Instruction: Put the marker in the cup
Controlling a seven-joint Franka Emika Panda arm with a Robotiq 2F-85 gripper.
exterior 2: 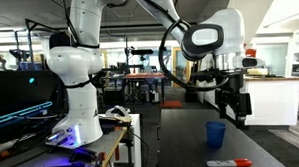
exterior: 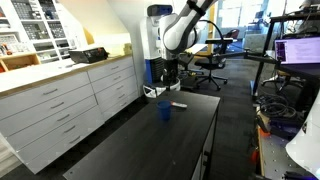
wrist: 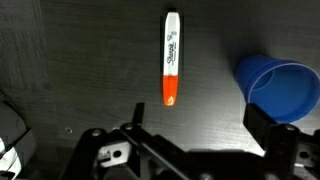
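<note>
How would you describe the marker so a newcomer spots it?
Find the long black table beside the white drawers. A blue cup stands on it; the marker lies flat beside it, not touching. Only it is slim, white, orange-capped.

Wrist view clips the cup (wrist: 278, 88) at its right edge, and the marker (exterior: 178, 103) is just a tiny sliver in an exterior view.

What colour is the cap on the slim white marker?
Orange: the cap of the marker shows best in the wrist view.
</note>
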